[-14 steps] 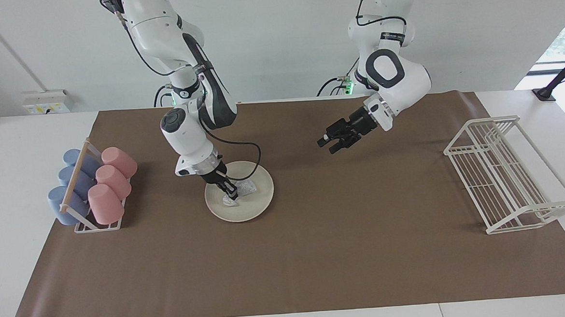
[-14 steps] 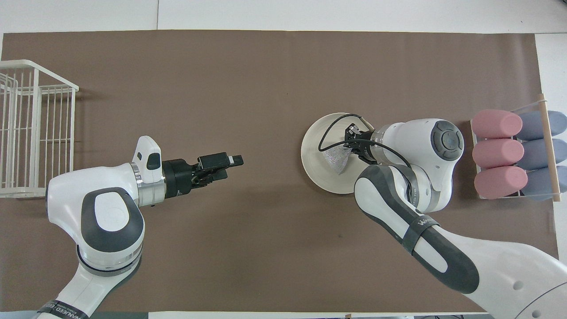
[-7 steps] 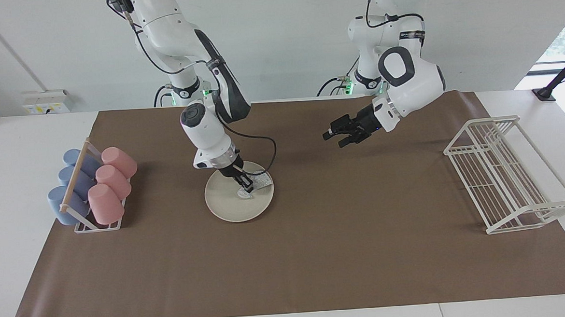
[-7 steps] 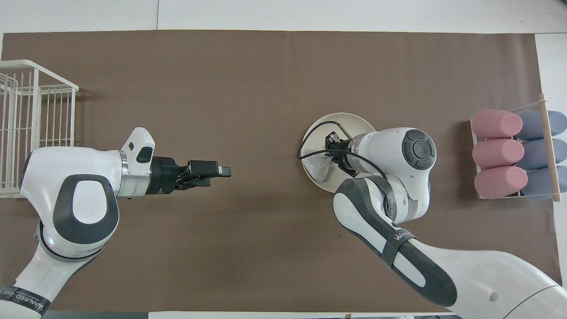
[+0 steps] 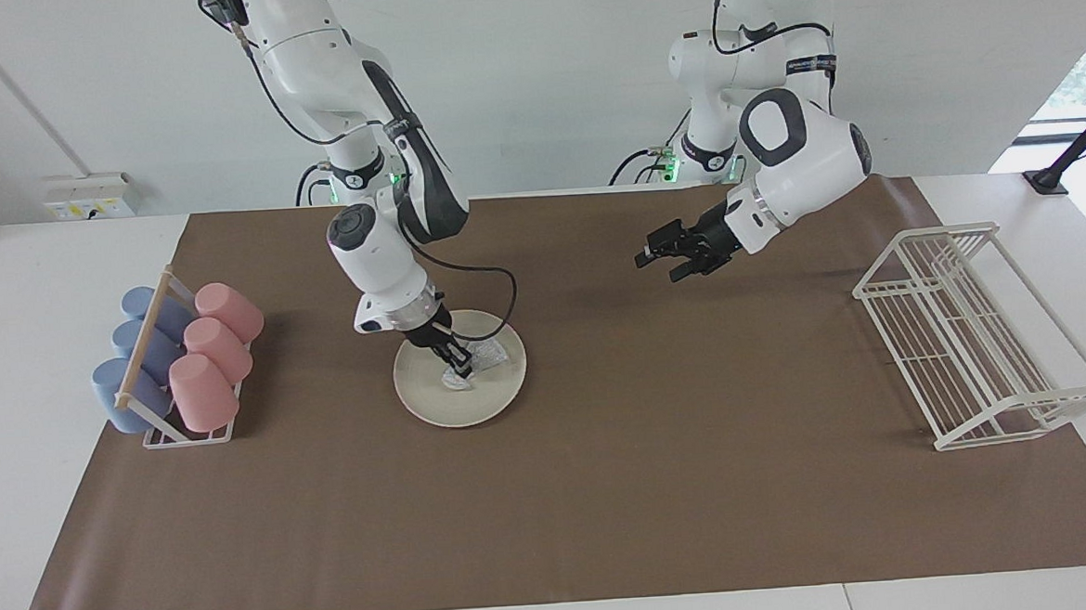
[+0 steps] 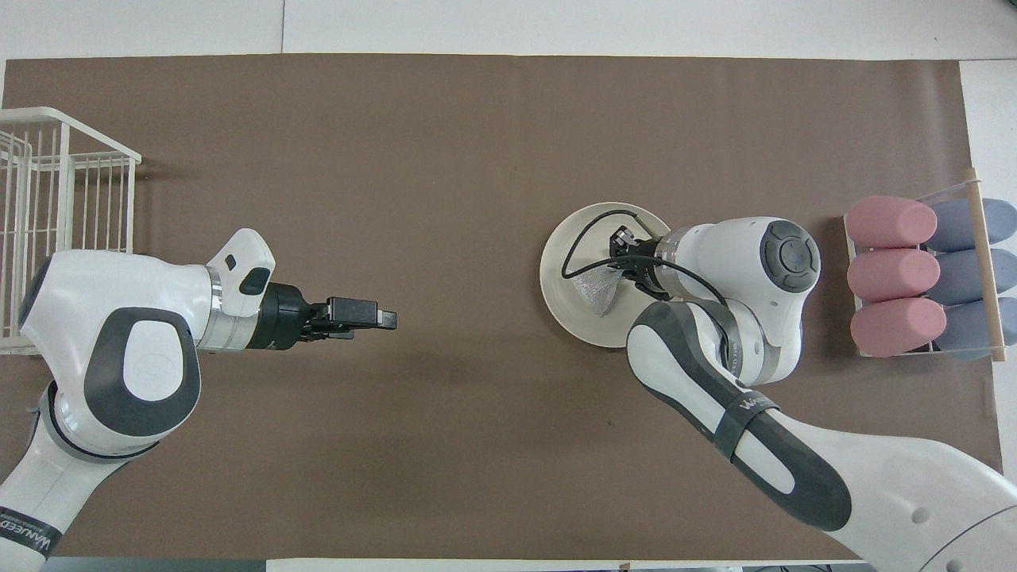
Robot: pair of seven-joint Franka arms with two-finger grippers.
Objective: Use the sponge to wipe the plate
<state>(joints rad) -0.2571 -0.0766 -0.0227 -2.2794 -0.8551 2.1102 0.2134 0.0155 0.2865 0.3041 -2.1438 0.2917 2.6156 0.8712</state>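
**Sponge pressed onto the plate by the right gripper**

Sponge and plate sit together on the brown mat, toward the right arm's end of the table. The silvery pad lies on the plate's surface, on the part nearer the robots and toward the middle of the table. The right gripper comes down steeply from above, its fingertips pinched together on the pad and holding it against the plate. From overhead the same wrist covers the side of the plate nearest the cup rack, with the sponge poking out beneath the right gripper. A black cable loops from the wrist over the plate.

The left gripper hangs in the air over bare mat near the middle of the table, well apart from the plate, its fingers spread and holding nothing. Overhead, the left gripper points toward the plate across open mat.

Beside the plate, at the right arm's end, a small rack holds three pink cups and three blue cups lying on their sides. At the left arm's end stands a white wire dish rack, well apart from everything else.
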